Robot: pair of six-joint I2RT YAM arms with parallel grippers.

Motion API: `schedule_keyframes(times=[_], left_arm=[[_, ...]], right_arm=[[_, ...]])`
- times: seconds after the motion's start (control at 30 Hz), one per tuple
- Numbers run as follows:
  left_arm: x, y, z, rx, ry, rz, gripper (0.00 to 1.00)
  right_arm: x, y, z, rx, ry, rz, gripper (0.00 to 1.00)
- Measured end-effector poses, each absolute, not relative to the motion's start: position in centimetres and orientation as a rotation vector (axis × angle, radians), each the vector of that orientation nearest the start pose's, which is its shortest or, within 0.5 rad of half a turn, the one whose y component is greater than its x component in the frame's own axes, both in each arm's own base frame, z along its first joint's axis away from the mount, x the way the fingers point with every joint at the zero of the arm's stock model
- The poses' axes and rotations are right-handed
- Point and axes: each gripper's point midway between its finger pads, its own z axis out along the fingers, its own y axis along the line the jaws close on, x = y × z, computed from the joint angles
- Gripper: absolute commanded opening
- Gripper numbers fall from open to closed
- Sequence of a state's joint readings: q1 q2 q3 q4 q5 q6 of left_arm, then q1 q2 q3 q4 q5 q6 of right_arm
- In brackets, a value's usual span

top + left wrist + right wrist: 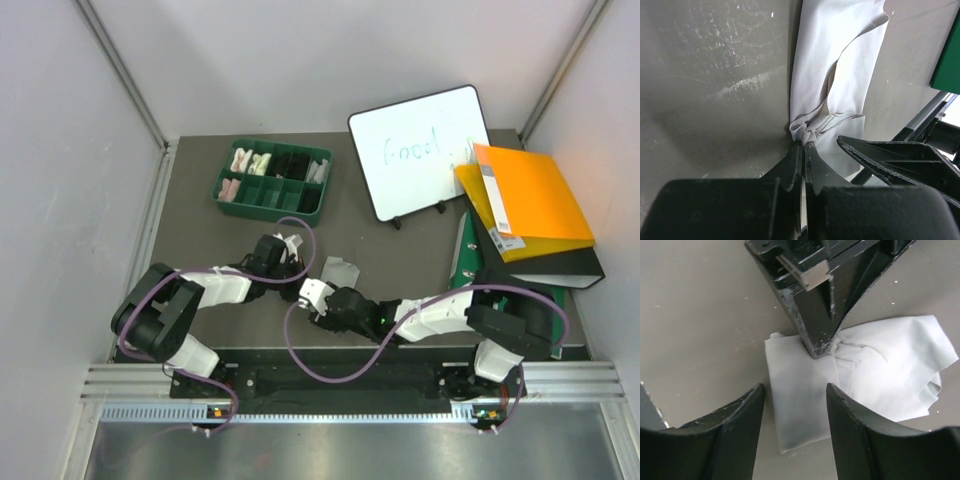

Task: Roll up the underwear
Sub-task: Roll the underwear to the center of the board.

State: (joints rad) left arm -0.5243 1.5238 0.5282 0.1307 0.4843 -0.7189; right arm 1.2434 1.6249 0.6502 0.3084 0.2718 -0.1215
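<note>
**Item:** light grey brief (pixel 340 270), soft fabric, one piece. Only this brief is identifiable; black cloth shows only in the green tray.

**Location:** around the middle of the tabletop (pixel 200 250), somewhat toward the near edge, between the two arms. It lies mostly flat and loosely folded, with one edge gathered into a small bunch.

**Left tool** (pixel 804 146): fingers pressed together, clamped on the bunched edge of the brief, tips low against the tabletop.

**Right tool** (pixel 795 392): fingers apart, holding nothing, poised just beside the flat folded end of the brief and facing the left tool across it.

**Other contents:**
- green divided tray (pixel 222 190) toward the far left corner, holding small cloth rolls (pixel 262 162)
- whiteboard (pixel 425 150) at the far edge
- stacked binders (pixel 530 200) along the right edge

**Step in hand (judged):** starting the roll. One edge is pinched and no turn of fabric is formed yet, so the task looks to be at an early stage.

**Handling notes (judged):**
- The fabric is thin and slack and will wrinkle or drag rather than curl if pulled from a single point.
- The free tool is best set down on the flat part to pin it while the clamped edge is turned over onto itself.
- Keep the lift low and the turns tight and even across the width, so the roll does not skew into a cone.
- Smooth the loose flap on the far side first, or it may get caught in the roll.
</note>
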Motion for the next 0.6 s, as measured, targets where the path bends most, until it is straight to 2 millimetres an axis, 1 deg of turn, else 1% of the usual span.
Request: schedule_keyframes(times=[0.07, 0.1, 0.17, 0.2, 0.27, 0.3, 0.33, 0.37, 0.4, 0.43, 0.47, 0.53, 0.57, 0.6], left_arm=[[21.3, -24.6, 1.9, -0.008, 2.642, -1.092, 0.0], [21.3, -24.6, 1.9, -0.004, 2.641, -1.093, 0.0], [21.2, -24.6, 1.9, 0.002, 2.643, -1.094, 0.0], [21.1, -24.6, 1.9, 0.004, 2.645, -1.096, 0.0], [21.1, -24.6, 1.9, 0.008, 2.645, -1.1, 0.0], [21.1, -24.6, 1.9, 0.008, 2.645, -1.101, 0.0], [21.1, -24.6, 1.9, 0.009, 2.646, -1.101, 0.0], [21.0, -24.6, 2.0, 0.008, 2.646, -1.102, 0.03], [21.0, -24.6, 2.0, 0.008, 2.645, -1.1, 0.09], [21.0, -24.5, 2.1, 0.005, 2.647, -1.095, 0.21], [21.0, -24.4, 2.1, 0.001, 2.649, -1.088, 0.29], [20.9, -24.0, 2.4, -0.019, 2.648, -1.071, 0.4], [20.9, -23.7, 2.6, -0.028, 2.644, -1.063, 0.49], [20.9, -23.2, 2.8, -0.045, 2.637, -1.05, 0.52]], right_arm=[[17.6, 34.9, 2.6, -1.277, 1.815, 0.307, 0.46], [17.7, 34.9, 2.5, -1.273, 1.814, 0.304, 0.4], [18.0, 35.2, 2.5, -1.263, 1.809, 0.292, 0.33], [18.1, 35.3, 2.4, -1.258, 1.809, 0.284, 0.27], [18.4, 35.6, 2.3, -1.254, 1.808, 0.276, 0.18], [18.3, 35.7, 2.2, -1.258, 1.805, 0.274, 0.08], [18.3, 35.8, 2.2, -1.263, 1.804, 0.274, 0.03], [18.3, 35.8, 2.2, -1.268, 1.805, 0.272, 0.0], [18.2, 35.8, 2.2, -1.274, 1.805, 0.272, 0.0], [18.2, 35.8, 2.1, -1.278, 1.808, 0.273, 0.0], [18.1, 35.9, 2.2, -1.286, 1.812, 0.276, 0.0], [17.8, 36.1, 2.1, -1.308, 1.822, 0.294, 0.0], [17.6, 36.3, 2.2, -1.319, 1.829, 0.303, 0.0], [17.3, 36.4, 2.1, -1.335, 1.839, 0.32, 0.0]])
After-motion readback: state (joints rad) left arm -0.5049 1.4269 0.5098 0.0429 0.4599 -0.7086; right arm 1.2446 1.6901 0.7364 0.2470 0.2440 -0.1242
